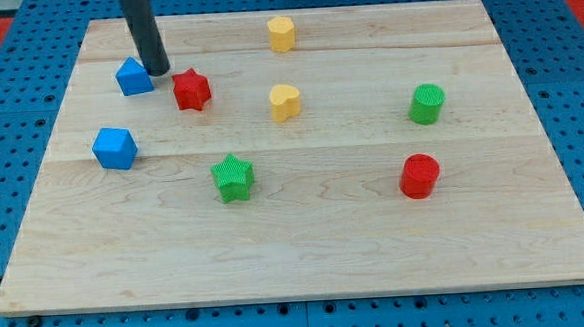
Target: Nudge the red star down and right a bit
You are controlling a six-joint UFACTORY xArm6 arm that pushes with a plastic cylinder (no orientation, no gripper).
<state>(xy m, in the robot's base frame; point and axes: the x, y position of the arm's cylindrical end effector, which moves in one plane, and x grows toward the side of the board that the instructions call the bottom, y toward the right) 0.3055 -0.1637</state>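
The red star [192,90] lies on the wooden board [307,253] at the upper left. My tip [158,70] stands just up and left of the star, between it and a blue block [134,77] that lies to the tip's left. The tip is close to the star's upper left edge; I cannot tell whether it touches.
A blue cube [115,148] lies below the blue block. A green star [234,178] sits down and right of the red star. A yellow hexagon [281,33], a yellow heart [285,102], a green cylinder [427,104] and a red cylinder [420,176] lie to the right.
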